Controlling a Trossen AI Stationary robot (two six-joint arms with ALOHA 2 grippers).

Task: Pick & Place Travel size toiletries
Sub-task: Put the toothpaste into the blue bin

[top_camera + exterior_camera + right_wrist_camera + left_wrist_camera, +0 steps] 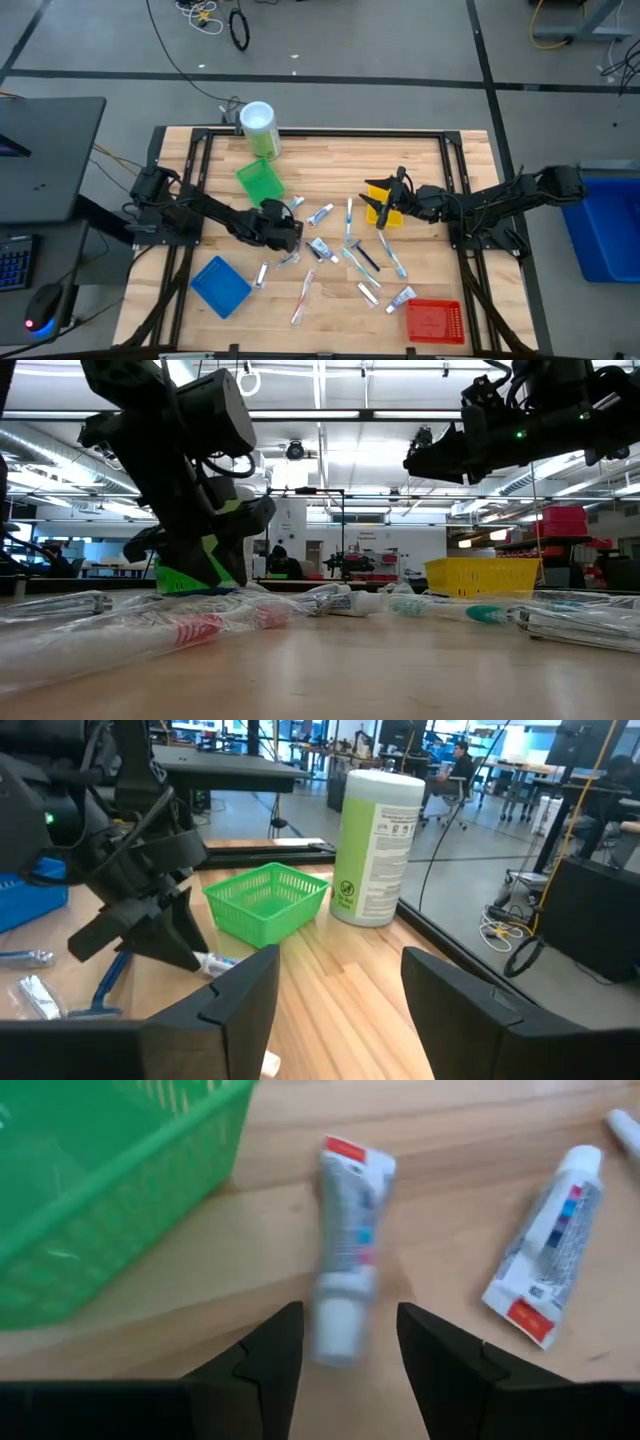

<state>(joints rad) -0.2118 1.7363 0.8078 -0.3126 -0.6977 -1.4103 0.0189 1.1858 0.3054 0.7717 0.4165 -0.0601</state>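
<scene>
Small white and silvery tubes, slim toothbrushes and black pieces (350,250) lie scattered on the middle of the wooden table. My left gripper (289,213) (350,1345) is low over the table beside the green tray (260,182) and is open. Its fingers stand on either side of the cap end of a white tube (350,1220) that lies flat on the wood. A second tube (550,1245) lies nearby. My right gripper (392,197) (340,980) is open and empty above the yellow tray (383,210).
A tall green canister with a white lid (258,125) stands at the far edge behind the green tray. A blue tray (220,285) sits near the near-left corner and a red tray (435,320) near the near-right corner. Bare wood shows along the far edge.
</scene>
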